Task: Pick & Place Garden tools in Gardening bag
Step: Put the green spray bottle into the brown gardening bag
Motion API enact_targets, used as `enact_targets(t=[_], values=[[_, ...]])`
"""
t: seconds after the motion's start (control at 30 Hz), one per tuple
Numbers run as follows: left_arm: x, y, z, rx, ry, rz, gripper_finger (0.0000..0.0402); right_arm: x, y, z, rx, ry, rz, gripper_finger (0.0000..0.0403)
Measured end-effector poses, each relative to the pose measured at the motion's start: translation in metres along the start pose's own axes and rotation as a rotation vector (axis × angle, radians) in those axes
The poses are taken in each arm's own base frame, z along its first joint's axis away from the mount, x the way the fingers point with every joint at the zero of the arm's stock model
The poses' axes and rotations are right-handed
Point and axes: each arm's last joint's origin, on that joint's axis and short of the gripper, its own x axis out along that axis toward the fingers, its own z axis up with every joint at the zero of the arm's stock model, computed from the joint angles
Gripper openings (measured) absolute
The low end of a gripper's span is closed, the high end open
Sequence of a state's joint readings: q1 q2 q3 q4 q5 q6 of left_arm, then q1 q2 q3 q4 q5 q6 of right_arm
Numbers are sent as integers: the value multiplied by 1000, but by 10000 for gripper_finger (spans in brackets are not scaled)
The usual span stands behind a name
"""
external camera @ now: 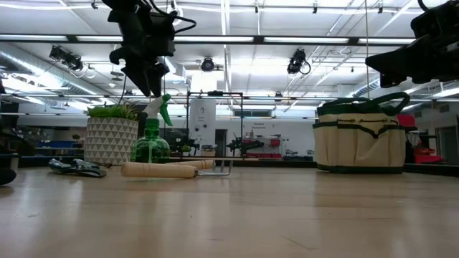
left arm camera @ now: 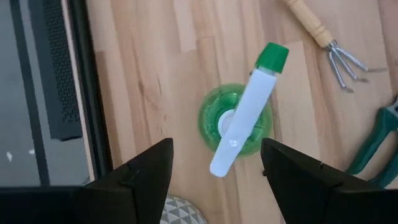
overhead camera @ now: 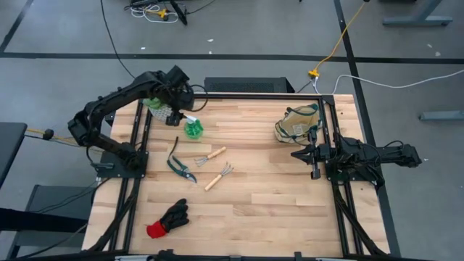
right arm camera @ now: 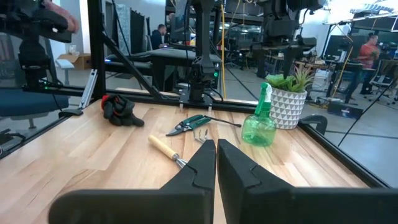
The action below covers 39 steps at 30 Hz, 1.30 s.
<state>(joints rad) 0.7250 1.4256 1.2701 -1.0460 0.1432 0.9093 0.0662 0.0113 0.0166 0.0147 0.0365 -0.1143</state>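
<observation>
Spray bottle (overhead camera: pixel 193 128) upright at 11 o'clock on table (overhead camera: pixel 254 210), beside plant pot (external camera: pixel 110 140). Directly above bottle, left gripper (left arm camera: pixel 216 171), fingers wide, holding nothing. Shears (overhead camera: pixel 180 166), fork (overhead camera: pixel 210 155), rake (overhead camera: pixel 218 176) near centre; glove (overhead camera: pixel 168 218) at 7 o'clock. Bag (overhead camera: pixel 299 123) at 2 o'clock. Just below bag, right gripper (overhead camera: pixel 296 154), fingers together, empty
</observation>
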Motion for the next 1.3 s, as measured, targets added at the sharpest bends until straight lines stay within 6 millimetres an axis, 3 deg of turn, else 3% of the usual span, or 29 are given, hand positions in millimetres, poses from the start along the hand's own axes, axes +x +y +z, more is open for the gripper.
enact_targets(t=[0.67,1.3], values=[[39,5,5,73,95,-116,252,0,0,0,0,1,0,20],[43,5,5,79,133,-114,246,0,0,0,0,1,0,20]])
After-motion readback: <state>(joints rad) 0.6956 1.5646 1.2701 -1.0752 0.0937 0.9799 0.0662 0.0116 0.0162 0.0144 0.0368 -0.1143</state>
